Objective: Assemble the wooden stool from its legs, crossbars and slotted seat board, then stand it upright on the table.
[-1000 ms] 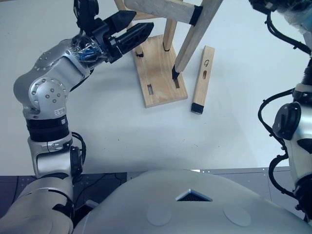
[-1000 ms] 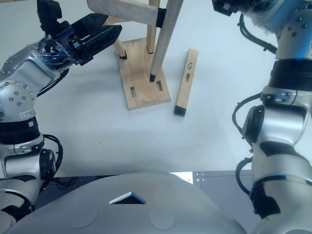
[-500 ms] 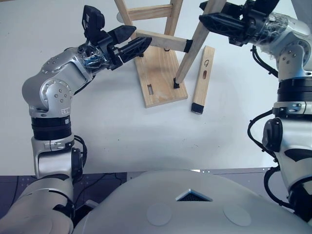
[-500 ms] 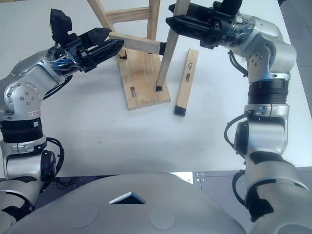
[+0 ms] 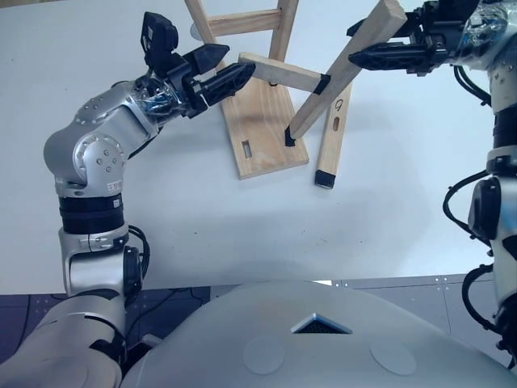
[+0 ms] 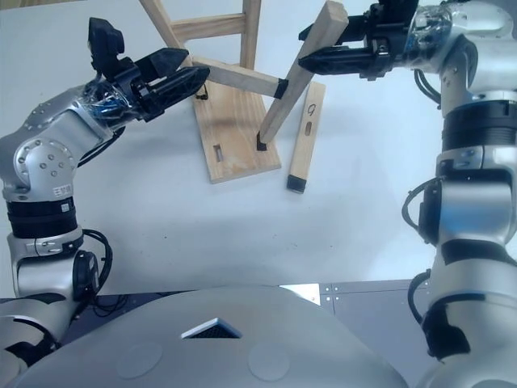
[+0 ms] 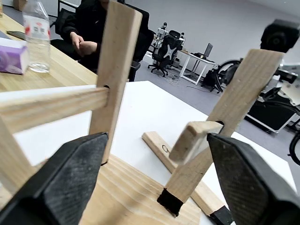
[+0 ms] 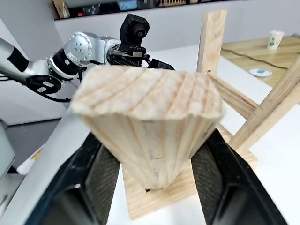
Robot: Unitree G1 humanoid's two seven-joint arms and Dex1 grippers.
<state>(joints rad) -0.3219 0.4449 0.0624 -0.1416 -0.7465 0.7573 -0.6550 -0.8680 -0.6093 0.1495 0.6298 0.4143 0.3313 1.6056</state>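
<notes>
Right gripper [image 5: 363,58] is clamping the upper end of a tilted leg [image 5: 311,109], with one finger pressing on each side of the wood. That leg is leaning away from the seat board [image 5: 262,129], and its black-capped foot is sitting at the slot in the board's near right corner. A crossbar [image 5: 279,71] is projecting from the leg and hanging above the seat board. Left gripper [image 5: 233,65] is hovering over the board's left edge with its jaws standing wide apart, holding nothing, in line with the crossbar's free end. A joined pair of legs [image 5: 242,20] is standing at the board's far end. The seat board is lying flat on the table [image 5: 202,218]. A loose leg [image 5: 331,137] is lying just beside the board's right edge.
</notes>
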